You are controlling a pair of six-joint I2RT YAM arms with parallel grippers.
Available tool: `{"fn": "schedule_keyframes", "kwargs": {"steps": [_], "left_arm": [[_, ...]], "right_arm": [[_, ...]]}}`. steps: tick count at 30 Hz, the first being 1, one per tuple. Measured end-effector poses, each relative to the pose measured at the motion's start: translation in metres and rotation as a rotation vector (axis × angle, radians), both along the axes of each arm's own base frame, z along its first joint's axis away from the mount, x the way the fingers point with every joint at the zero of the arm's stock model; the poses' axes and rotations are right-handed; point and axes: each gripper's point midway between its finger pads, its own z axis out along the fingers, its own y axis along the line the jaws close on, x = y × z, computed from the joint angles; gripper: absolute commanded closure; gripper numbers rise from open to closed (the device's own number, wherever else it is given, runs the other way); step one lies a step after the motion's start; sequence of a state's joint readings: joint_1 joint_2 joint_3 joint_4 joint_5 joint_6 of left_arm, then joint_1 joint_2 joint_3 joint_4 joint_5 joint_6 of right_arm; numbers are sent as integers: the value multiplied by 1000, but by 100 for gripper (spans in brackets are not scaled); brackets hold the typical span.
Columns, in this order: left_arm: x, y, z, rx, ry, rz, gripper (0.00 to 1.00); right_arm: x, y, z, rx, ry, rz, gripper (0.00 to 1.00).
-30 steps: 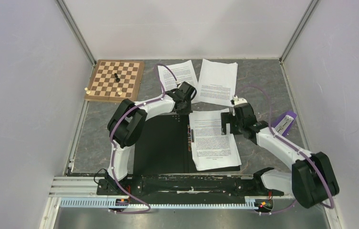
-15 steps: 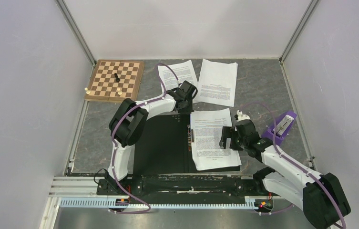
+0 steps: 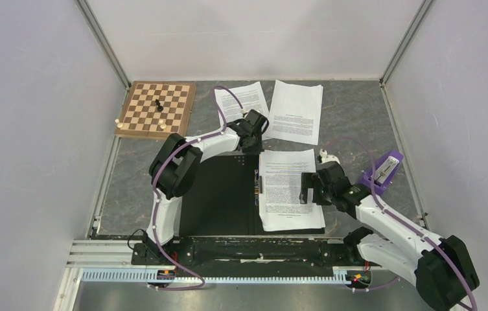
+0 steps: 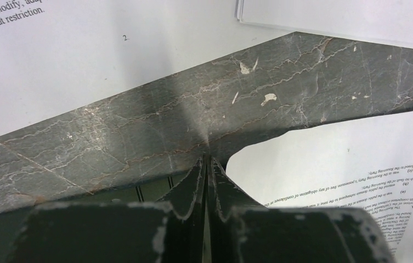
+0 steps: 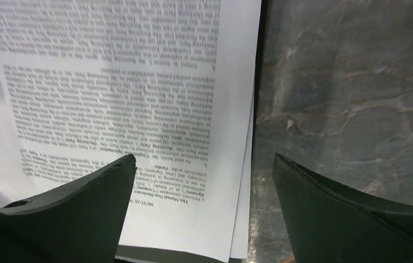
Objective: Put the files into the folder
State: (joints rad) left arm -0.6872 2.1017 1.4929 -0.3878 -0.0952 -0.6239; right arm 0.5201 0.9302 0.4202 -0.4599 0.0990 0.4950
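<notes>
The folder (image 3: 218, 194) lies open on the table, black inner faces up. One of the files (image 3: 286, 188) lies on its right half; a second white edge shows under it in the right wrist view. Two more files (image 3: 244, 100) (image 3: 296, 110) lie on the table behind the folder. My left gripper (image 3: 251, 144) (image 4: 207, 160) is shut, tips down at the folder's far edge near the spine, with nothing seen between them. My right gripper (image 3: 304, 188) (image 5: 204, 159) hangs open over the right edge of the file (image 5: 127, 82) in the folder, one finger over paper, the other over bare table.
A wooden chessboard (image 3: 157, 109) with a few pieces sits at the back left. A purple object (image 3: 383, 170) lies by the right wall. Walls close in the marbled tabletop (image 4: 193, 109) on three sides, and the arms' base rail (image 3: 247, 249) runs along the near edge.
My right arm has drawn back toward the near edge, its open gripper sliding from the file's far right corner to its right edge. The file sits slightly straighter. The left arm holds still.
</notes>
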Motion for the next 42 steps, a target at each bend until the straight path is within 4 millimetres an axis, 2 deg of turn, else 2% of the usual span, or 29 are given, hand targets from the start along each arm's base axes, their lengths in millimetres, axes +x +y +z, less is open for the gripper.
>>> {"fn": "schedule_keyframes", "kwargs": {"steps": [4, 7, 9, 11, 14, 19, 23, 26, 30, 34, 38, 42], "left_arm": [[0, 3, -1, 12, 0, 6, 87], [1, 6, 0, 26, -6, 16, 85], [0, 10, 0, 41, -9, 24, 79], [0, 16, 2, 57, -12, 35, 69], [5, 24, 9, 52, -18, 49, 60], [32, 33, 28, -22, -42, 80, 52], [74, 18, 55, -134, -107, 61, 47], [104, -4, 66, -213, -152, 20, 43], [122, -28, 58, -269, -156, -33, 39], [140, -48, 41, -302, -149, -66, 35], [154, -58, 32, -317, -161, -75, 33], [164, -60, 36, -333, -191, -73, 32]], "right_arm": [[28, 0, 24, -43, -67, -18, 2], [57, 1, 42, -60, -122, -38, 2], [80, 0, 49, -70, -149, -61, 2], [97, -4, 51, -75, -161, -84, 2], [127, -18, 50, -73, -161, -146, 2], [183, -41, 50, -18, -195, -241, 2], [226, -47, 49, 20, -226, -273, 2], [255, -44, 45, 45, -247, -275, 2], [280, -45, 37, 61, -252, -282, 2], [295, -52, 24, 71, -242, -300, 2], [312, -52, 13, 87, -233, -297, 2], [328, -52, 8, 91, -237, -298, 2]]}}
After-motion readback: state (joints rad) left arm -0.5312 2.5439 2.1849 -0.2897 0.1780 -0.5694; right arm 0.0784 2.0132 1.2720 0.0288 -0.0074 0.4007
